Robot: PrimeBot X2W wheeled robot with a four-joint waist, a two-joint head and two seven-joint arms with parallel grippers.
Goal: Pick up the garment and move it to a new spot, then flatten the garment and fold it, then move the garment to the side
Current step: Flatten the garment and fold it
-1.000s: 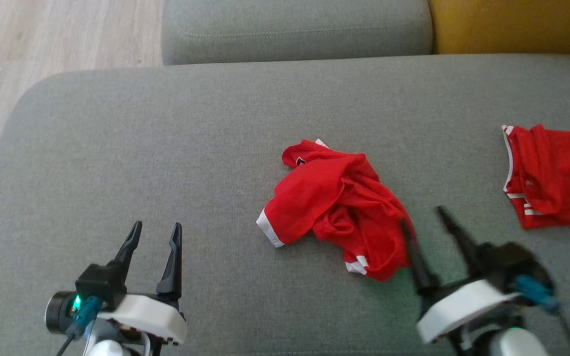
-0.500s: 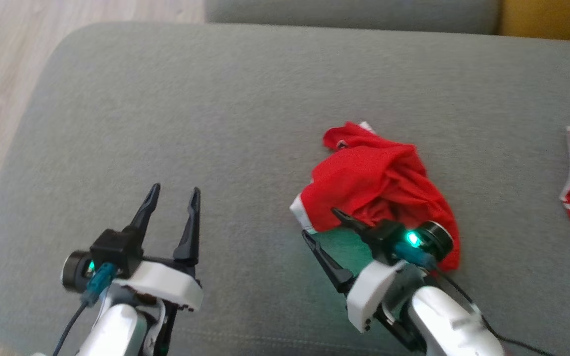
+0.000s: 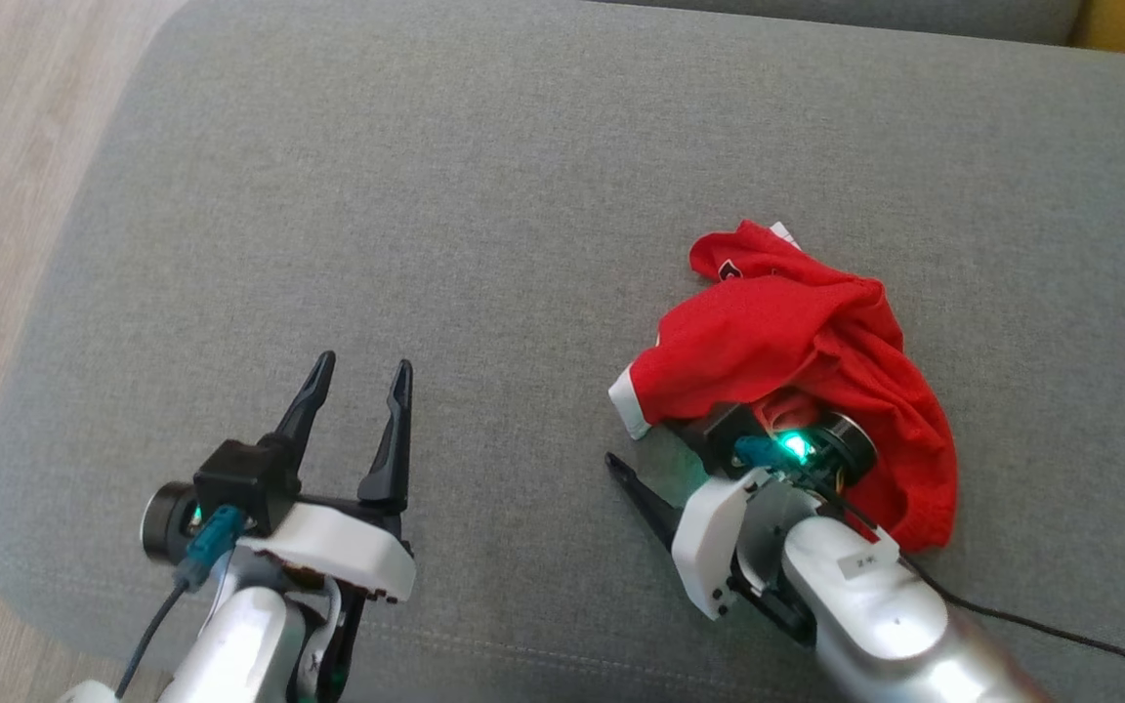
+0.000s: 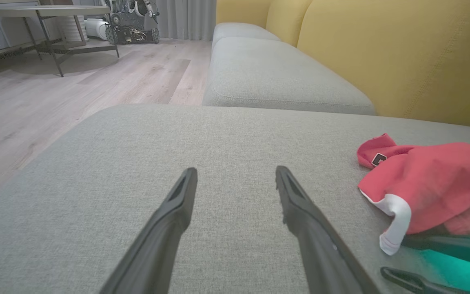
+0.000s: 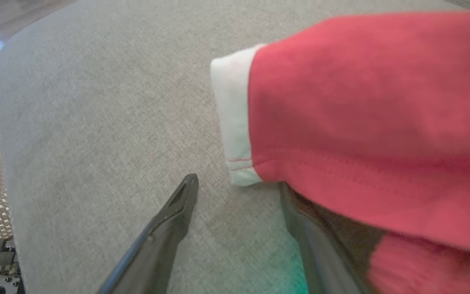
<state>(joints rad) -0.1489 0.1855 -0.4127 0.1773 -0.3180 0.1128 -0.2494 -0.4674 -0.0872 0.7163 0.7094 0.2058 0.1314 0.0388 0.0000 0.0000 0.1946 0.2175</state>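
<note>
Fingers on both arms are spread wide, nothing held. The right fingers straddle the near-left edge of the garment by its white cuff: one finger on bare cushion, the other tucked under red cloth. The left fingers hover well apart to the left, over bare cushion. The garment is a crumpled heap, right of centre on the sofa cushion.

Risks, biggest first:
- Closing here likely catches one layer or just the cuff, so the heap would unroll and drag instead of lifting clean.
- The buried finger could pinch upholstery along with the cloth.
- Cloth hangs close over the right wrist camera and may block that view.
- The cable trailing off the right arm could snag loose folds.

Surface: grey woven cushion, probably soft and grippy, so cloth won't slide easily.

Room:
- yellow backrest far right
- second grey cushion beyond
- pale wood floor left
- metal-legged table far left
- wheeled machine by the far wall
</note>
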